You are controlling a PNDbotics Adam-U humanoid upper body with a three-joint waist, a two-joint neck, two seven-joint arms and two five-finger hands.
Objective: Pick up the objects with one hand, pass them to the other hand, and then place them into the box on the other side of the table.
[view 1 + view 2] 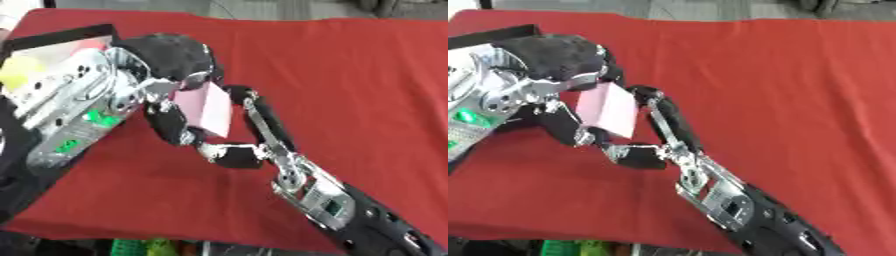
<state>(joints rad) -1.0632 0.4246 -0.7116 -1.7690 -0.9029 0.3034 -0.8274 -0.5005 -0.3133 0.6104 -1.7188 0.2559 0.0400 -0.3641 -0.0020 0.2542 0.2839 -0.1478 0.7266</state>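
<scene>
A pink block (208, 107) hangs above the red table, held between both hands. My left hand (175, 55), black and coming off a silver arm from the left, covers the block's top, and its fingers (171, 125) curl down the left side. My right hand (262, 120) reaches up from the lower right. Its fingers lie along the block's right edge and its thumb (234, 156) bends in under the lower corner. The block's far side is hidden behind the left hand.
A black-rimmed box (61, 34) sits at the table's far left corner, partly hidden by my left arm, with yellowish and red things inside. Red cloth (350, 75) covers the table. Green items (144, 246) show below the near edge.
</scene>
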